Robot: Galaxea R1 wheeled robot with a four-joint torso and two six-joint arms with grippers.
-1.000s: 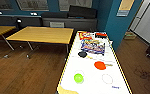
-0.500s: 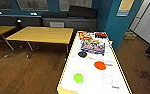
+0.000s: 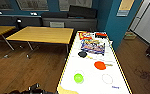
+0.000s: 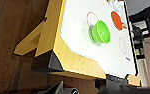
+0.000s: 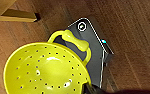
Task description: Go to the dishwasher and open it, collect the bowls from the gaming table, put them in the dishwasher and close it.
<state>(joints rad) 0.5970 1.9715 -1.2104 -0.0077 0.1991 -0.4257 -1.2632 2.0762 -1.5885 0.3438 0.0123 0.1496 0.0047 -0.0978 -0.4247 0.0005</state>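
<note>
Gaming table (image 3: 91,75): long white top with yellow-wood edging, running away from the camera in the head view; its near corner and a wooden leg show in the left wrist view
Green bowl (image 3: 78,78): on the white top near the table's left long edge, toward the near end; in the left wrist view (image 4: 100,31) it sits upright beside a thin drawn ring
Orange-red bowl (image 3: 100,65): further up the table, about mid-width, well apart from the green one; a pale stick-like item lies just beside it
Game boxes (image 3: 93,46): colourful, spread over the far half of the top, with a small dark round object (image 3: 82,54) at their near edge
Yellow perforated bowl (image 5: 44,71): a colander-type bowl with a loop handle, seen close in the right wrist view above wood floor and a dark part of the robot's base
Right gripper: appears to carry the yellow bowl from its rim, but the fingers are hidden, so I cannot tell how they stand
Left gripper: fingers not made out; state cannot be told
Handling, judged: the bowls look like thin, light, rigid plastic with smooth, slippery walls; unlikely to break, likely to skid on the slick top
Where to grip, judged: pinch the green bowl's rim on the side facing the near left edge, one finger inside, one outside
</note>
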